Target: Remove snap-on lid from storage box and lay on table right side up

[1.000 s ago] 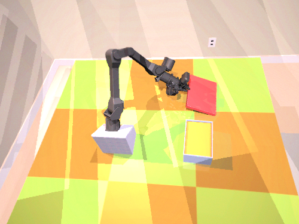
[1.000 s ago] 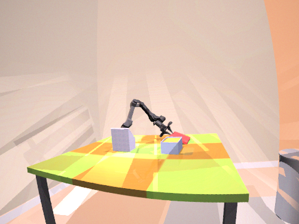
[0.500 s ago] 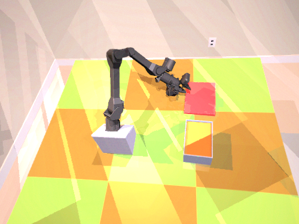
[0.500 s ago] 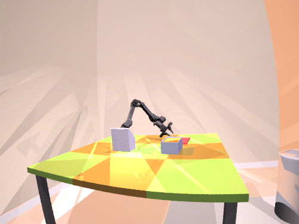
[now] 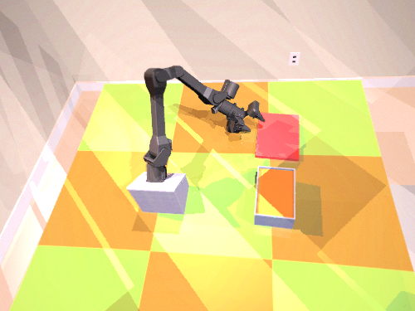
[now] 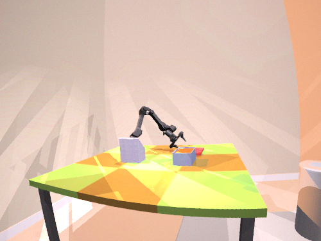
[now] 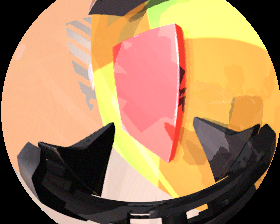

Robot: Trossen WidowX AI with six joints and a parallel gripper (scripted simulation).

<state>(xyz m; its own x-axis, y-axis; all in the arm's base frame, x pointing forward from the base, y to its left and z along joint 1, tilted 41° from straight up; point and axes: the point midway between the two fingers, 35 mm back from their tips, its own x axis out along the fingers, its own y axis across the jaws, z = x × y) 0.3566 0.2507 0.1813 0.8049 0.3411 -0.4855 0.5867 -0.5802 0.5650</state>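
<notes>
A: Claw status, top view?
B: Fingers wide apart, holding nothing. One fingertip overlaps the red lid's near corner; can't tell if touching. Lid's off, beside the open box. Arm stands on a pale block.
A: Exterior?
B: Box hides much of the lid; visible part is low on the table. Underside unreadable.
A: Wrist?
B: Lid ahead, between and beyond the spread fingertips. Round view cuts off the outer claw. No box visible.
</notes>
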